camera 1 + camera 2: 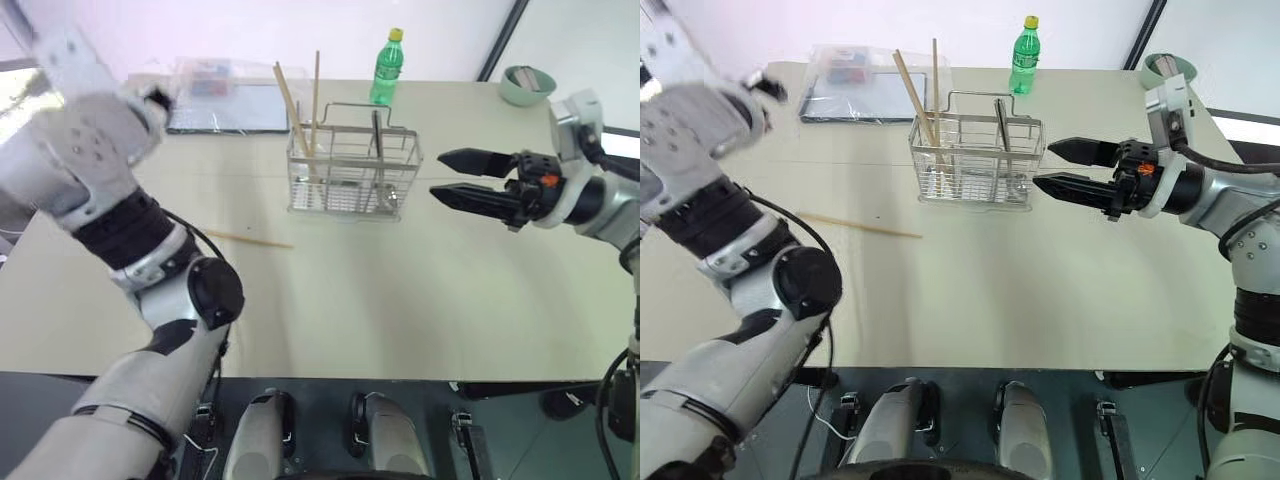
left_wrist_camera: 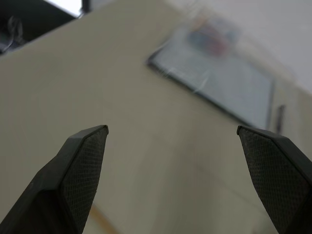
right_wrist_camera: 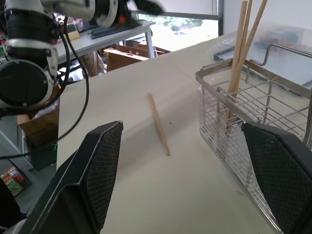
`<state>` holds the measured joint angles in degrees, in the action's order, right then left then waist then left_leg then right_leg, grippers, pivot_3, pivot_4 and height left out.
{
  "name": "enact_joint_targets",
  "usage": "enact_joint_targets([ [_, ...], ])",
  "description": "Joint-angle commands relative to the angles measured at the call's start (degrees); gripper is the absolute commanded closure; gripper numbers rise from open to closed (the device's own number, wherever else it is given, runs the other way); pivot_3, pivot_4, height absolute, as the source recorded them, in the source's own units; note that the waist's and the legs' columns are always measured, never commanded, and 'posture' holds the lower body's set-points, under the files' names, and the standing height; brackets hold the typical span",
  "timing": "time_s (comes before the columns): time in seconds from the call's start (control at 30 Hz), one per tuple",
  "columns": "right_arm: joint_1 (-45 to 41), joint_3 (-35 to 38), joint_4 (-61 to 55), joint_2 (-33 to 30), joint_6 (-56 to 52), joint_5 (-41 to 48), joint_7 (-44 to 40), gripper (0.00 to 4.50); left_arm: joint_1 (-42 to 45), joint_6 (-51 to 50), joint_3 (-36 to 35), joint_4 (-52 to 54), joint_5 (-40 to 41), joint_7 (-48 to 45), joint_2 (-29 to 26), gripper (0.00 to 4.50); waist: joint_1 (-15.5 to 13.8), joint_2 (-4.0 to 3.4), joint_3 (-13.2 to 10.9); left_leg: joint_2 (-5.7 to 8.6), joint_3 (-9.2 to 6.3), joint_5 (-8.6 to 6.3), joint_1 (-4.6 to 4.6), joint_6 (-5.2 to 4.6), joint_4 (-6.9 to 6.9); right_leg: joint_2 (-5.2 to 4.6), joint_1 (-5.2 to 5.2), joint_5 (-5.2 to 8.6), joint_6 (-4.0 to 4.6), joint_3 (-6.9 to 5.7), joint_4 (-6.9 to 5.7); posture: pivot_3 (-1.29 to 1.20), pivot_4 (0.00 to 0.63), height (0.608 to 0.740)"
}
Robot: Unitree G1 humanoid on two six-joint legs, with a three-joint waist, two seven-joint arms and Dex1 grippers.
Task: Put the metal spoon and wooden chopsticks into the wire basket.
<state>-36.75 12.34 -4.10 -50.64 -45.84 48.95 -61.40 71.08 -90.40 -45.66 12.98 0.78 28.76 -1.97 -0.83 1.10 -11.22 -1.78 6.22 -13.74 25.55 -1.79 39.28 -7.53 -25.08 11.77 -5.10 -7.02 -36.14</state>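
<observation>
Chopsticks first: one pale tan wooden chopstick (image 1: 248,239) lies flat on your beige desk (image 1: 400,300), left of the silvery wire-grid basket (image 1: 352,180), so that's probably your next pick. Your right claw (image 1: 462,177) hangs beside the basket, fingers spread, holding nothing. Your left claw (image 2: 173,146) is spread wide and empty too. Further back, three pale wooden chopsticks (image 1: 300,110) lean upright in the basket, and the shiny metal spoon (image 1: 378,140) stands there too.
</observation>
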Motion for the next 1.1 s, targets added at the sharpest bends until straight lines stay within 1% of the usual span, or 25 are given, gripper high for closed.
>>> enact_joint_targets([
  [0.03, -2.33, 0.38, -0.27, 0.25, 0.79, -0.04, -0.94, 0.49, -1.07, -1.78, -7.64, 2.28, -5.71, 3.93, 5.66, 0.05, -0.11, 0.03, -0.01, 0.00, -0.01, 0.01, 0.01, 0.02, 0.00, 0.00, 0.00, 0.00, 0.00, 0.00, 0.00, 0.00, 0.150, 0.707],
  [0.07, -2.62, 0.20, -0.26, 0.39, 0.70, -0.14, -1.03, 0.49, -1.80, -1.53, -9.22, 1.93, -6.71, 4.50, 7.03, 0.05, -0.08, 0.04, -0.01, 0.00, -0.02, 0.01, 0.03, 0.03, 0.00, 0.00, 0.00, 0.00, 0.00, -0.02, 0.02, 0.00, 0.150, 0.707],
  [0.13, -2.92, 0.02, -0.33, 0.55, 0.54, -0.26, -1.14, 0.49, -3.05, 0.07, -10.08, 0.88, -7.66, 4.83, 8.25, 0.05, -0.01, 0.04, -0.01, 0.01, -0.01, 0.00, 0.03, 0.03, 0.00, -0.01, 0.00, 0.00, 0.00, -0.02, 0.02, 0.00, 0.150, 0.707],
  [0.23, -2.97, 0.25, -0.75, 0.62, 0.06, 0.05, -0.97, 0.49, -4.72, 6.06, -10.61, -4.01, -7.04, 4.91, 8.76, 0.05, -0.03, 0.04, -0.01, -0.01, -0.01, 0.00, 0.05, 0.03, 0.00, 0.00, -0.06, 0.00, 0.02, -0.02, -0.01, 0.00, 0.150, 0.707],
  [0.33, -2.68, 0.65, -1.50, 0.62, -0.39, 0.49, -0.58, 0.49, -5.71, 10.25, -10.97, -8.80, -6.27, 5.25, 8.13, 0.05, -0.06, 0.04, -0.01, -0.01, 0.02, -0.01, 0.04, 0.03, 0.00, -0.03, -0.06, -0.01, 0.02, -0.02, -0.01, 0.00, 0.150, 0.707],
  [0.4, -2.16, 1.23, -2.15, 0.68, -0.77, 0.99, -0.19, 0.49, -6.10, 14.09, -11.55, -14.06, -5.12, 5.60, 7.41, 0.05, -0.07, 0.04, -0.01, 0.00, 0.02, -0.11, 0.05, -0.14, 0.00, -0.04, -0.06, -0.01, 0.02, -0.02, 0.00, 0.00, 0.150, 0.707],
  [0.47, -1.85, 1.66, -2.50, 0.90, -1.09, 1.29, 0.34, 0.49, -6.48, 18.66, -10.70, -19.79, -3.91, 5.40, 5.97, 0.05, -0.04, 0.04, -0.01, -0.01, 0.02, -0.12, 0.04, -0.15, 0.00, -0.04, -0.07, -0.01, 0.02, -0.02, -0.01, 0.00, 0.150, 0.707],
  [0.63, -1.35, 2.47, -3.11, 1.49, -1.42, 1.65, 1.68, 0.49, -6.31, 27.01, -10.78, -31.13, -0.83, 8.49, 3.54, 0.05, -0.05, -0.07, 0.06, -0.01, 0.05, -0.15, -0.07, -0.21, -0.01, -0.06, -0.03, -0.01, 0.03, -0.01, -0.06, 0.00, 0.150, 0.707],
  [0.73, -0.98, 2.87, -3.52, 1.42, -1.59, 1.94, 2.15, 0.49, -5.96, 31.65, -11.29, -35.34, 1.94, 10.48, 2.87, 0.83, -0.13, -0.19, 0.13, -0.01, 0.04, -0.16, -0.15, -0.21, -0.01, -0.08, 0.04, -0.02, 0.04, -0.01, -0.06, 0.00, 0.150, 0.707],
  [0.77, -0.93, 2.96, -3.59, 1.35, -1.62, 2.02, 2.28, 0.49, -5.77, 32.58, -11.37, -36.31, 2.74, 11.23, 2.65, 1.24, -0.21, -0.21, 0.14, -0.01, 0.04, -0.16, -0.15, -0.21, -0.01, -0.09, 0.05, -0.02, 0.04, -0.01, -0.06, 0.00, 0.150, 0.707],
  [0.8, -0.91, 3.06, -3.64, 1.28, -1.67, 2.11, 2.42, 0.49, -5.69, 33.32, -11.19, -37.15, 3.50, 11.88, 2.36, 1.83, -0.25, -0.21, 0.14, -0.01, 0.03, -0.17, -0.15, -0.22, -0.01, -0.09, 0.05, -0.02, 0.04, -0.02, -0.06, 0.00, 0.150, 0.707],
  [0.83, -0.90, 3.13, -3.67, 1.20, -1.68, 2.12, 2.54, 0.49, -5.63, 34.16, -10.93, -37.88, 4.26, 12.36, 2.12, 2.24, -0.33, -0.21, 0.14, -0.01, 0.03, -0.17, -0.15, -0.21, -0.01, -0.09, 0.06, -0.02, 0.04, -0.02, -0.06, 0.00, 0.150, 0.707],
  [0.97, -1.37, 3.49, -3.45, 1.09, -2.11, 2.34, 2.98, 0.49, -5.49, 35.72, -9.87, -39.44, 6.86, 13.96, 1.28, 4.27, -1.35, -0.21, 0.14, 0.00, 0.04, -0.17, -0.15, -0.21, -0.01, -0.10, 0.05, -0.02, 0.04, -0.01, -0.06, 0.00, 0.150, 0.707],
  [1.0, -1.58, 3.48, -3.32, 1.10, -2.19, 2.35, 3.06, 0.49, -5.48, 36.09, -9.48, -39.69, 7.46, 14.13, 0.87, 4.39, -1.54, -0.21, 0.14, 0.00, 0.04, -0.17, -0.15, -0.21, 0.00, -0.09, 0.06, -0.03, 0.04, -0.02, -0.06, 0.00, 0.150, 0.707],
  [1.1, -1.90, 3.43, -2.99, 1.07, -2.22, 2.24, 2.94, 0.49, -5.76, 36.84, -8.49, -39.88, 8.94, 14.87, 0.03, 4.39, -1.53, -0.21, 0.14, 0.02, 0.04, -0.17, -0.12, -0.22, 0.01, -0.11, 0.06, -0.03, 0.04, -0.02, -0.04, 0.00, 0.150, 0.707],
])
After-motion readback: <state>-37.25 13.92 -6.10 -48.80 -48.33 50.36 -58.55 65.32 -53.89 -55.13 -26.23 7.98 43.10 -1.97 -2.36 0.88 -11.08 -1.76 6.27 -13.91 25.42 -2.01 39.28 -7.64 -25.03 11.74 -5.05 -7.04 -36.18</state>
